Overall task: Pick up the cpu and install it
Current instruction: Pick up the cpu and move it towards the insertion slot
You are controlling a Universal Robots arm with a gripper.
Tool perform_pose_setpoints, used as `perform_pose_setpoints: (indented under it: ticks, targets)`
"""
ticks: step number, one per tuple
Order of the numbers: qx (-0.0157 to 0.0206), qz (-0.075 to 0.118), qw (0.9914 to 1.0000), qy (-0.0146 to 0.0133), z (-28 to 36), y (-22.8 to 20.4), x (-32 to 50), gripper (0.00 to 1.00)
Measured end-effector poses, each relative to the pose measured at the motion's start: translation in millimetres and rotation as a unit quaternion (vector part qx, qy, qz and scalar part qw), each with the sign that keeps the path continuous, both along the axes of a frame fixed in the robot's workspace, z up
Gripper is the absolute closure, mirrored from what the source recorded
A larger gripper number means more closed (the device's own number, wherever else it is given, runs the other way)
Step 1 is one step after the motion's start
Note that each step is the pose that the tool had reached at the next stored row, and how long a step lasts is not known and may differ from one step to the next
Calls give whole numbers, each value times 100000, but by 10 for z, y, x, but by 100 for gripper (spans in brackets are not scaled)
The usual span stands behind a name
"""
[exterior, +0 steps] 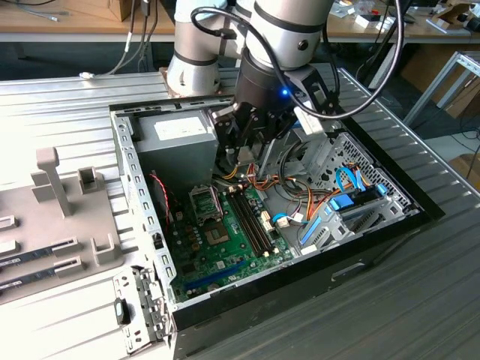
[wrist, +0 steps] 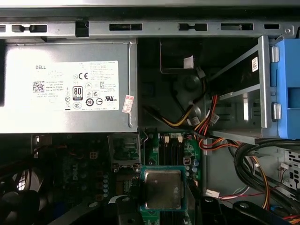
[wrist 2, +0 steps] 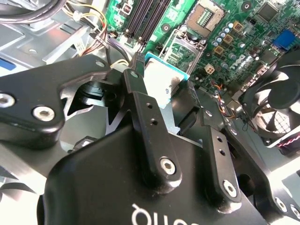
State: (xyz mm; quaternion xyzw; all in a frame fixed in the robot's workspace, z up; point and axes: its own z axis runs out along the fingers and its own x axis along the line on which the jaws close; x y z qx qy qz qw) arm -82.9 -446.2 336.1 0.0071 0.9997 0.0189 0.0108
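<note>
We are looking down into an open computer case (exterior: pixel 142 225) lying on its side on a ribbed metal table (exterior: pixel 60 112), filling the middle of the exterior view. Our arm is reaching in from the upper middle of that frame, and the gripper (exterior: pixel 241 156) is hanging just above the green motherboard (exterior: pixel 225 247), close to the grey power supply (exterior: pixel 180 135).

In the second wrist view we are seeing the gripper (wrist 2: pixel 161 88) clenched on the cpu (wrist 2: pixel 165 77): the two black fingers (wrist 2: pixel 140 101) are pressing on opposite edges of the chip, its silver top and thin green rim showing between them. In the first wrist view the cpu (wrist: pixel 162 189) is sitting flat and level between those fingers, raised off the board, with the power supply (wrist: pixel 65 89) beyond it.

The socket (wrist 2: pixel 205 18) is lying open on the board, apart from the chip, beside the dark memory slots (wrist 2: pixel 147 16). In the exterior view the socket (exterior: pixel 204 199) is sitting below the gripper, near the frame's centre. A grey fixture tray (exterior: pixel 67 217) is resting at the exterior view's left.
</note>
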Motion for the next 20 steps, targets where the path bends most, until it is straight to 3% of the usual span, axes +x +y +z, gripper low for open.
perform_pose_setpoints:
  ticks: [20]
  targets:
    - [-2,-1,100000,1,-60,-75,56,53]
